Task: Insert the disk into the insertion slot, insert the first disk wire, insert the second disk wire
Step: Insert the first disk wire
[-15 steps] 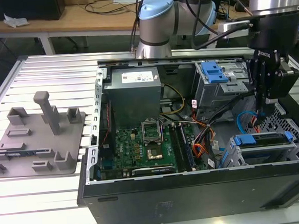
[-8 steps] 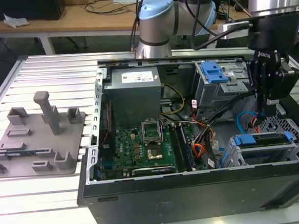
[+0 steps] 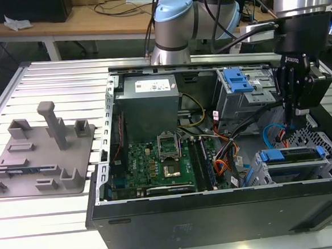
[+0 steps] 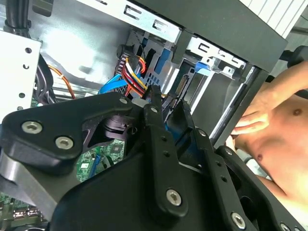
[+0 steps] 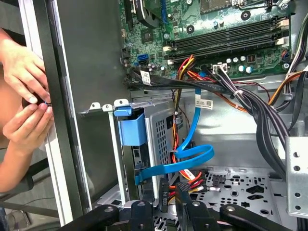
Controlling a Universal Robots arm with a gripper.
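wire step | claw (image 3: 289,121) looks clenched on the black power connector (image 5: 183,187) | disk (image 3: 290,154) already sitting in the insertion slot (image 3: 259,176), near corner of the case (image 3: 218,217), exterior view's right | tip: square the plug up, push straight, don't snag the blue data cable (image 5: 192,159)

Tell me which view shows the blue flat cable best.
The first wrist view: the blue flat cable runs and loops in the open. The exterior view shows a short stretch by the gripper; the second wrist view, a piece beyond it.
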